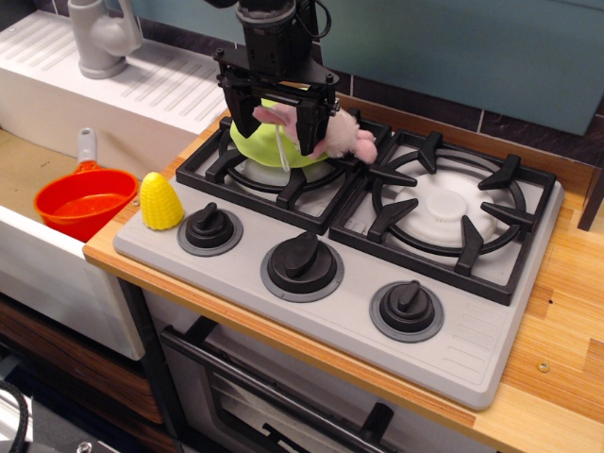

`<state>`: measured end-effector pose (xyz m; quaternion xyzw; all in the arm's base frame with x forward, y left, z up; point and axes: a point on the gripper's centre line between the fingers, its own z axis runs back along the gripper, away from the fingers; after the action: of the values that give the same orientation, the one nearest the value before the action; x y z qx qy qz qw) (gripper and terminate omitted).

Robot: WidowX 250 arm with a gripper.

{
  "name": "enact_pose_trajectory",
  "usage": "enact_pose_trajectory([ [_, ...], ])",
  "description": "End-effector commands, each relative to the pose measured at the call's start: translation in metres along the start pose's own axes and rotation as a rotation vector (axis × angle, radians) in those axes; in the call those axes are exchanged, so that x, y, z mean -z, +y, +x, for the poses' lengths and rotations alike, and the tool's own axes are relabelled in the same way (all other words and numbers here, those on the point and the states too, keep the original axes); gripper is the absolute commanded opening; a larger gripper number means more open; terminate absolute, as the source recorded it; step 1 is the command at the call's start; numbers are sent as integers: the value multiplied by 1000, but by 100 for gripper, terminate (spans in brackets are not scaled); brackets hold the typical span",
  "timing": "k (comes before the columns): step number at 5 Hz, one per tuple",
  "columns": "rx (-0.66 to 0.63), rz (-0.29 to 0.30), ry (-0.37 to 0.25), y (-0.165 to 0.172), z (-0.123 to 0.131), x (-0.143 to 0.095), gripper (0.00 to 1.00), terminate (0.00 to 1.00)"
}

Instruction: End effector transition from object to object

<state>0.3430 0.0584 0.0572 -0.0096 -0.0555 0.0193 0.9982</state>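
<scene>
My black gripper hangs over the back left burner of the toy stove, its two long fingers pointing down and spread wide apart. A lime green bowl sits on that burner, right under and behind the fingers. A pink plush toy lies at the bowl's right edge; the right finger stands in front of it and part of the toy shows between the fingers. I cannot tell whether the finger touches the toy.
A yellow toy corn cob stands on the stove's front left corner. An orange pot sits in the sink at the left, below a grey tap. Three black knobs line the stove front. The right burner is bare.
</scene>
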Motion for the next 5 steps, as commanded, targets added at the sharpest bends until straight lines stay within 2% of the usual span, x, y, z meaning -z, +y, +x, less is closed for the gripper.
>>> enact_pose_trajectory([
  [1,0,0,0,0,0,0,100,0],
  [2,51,31,18,11,-5,-22,100,0],
  [4,68,63,-9,21,-19,-46,100,0],
  [5,74,75,-3,26,-23,-59,100,0],
])
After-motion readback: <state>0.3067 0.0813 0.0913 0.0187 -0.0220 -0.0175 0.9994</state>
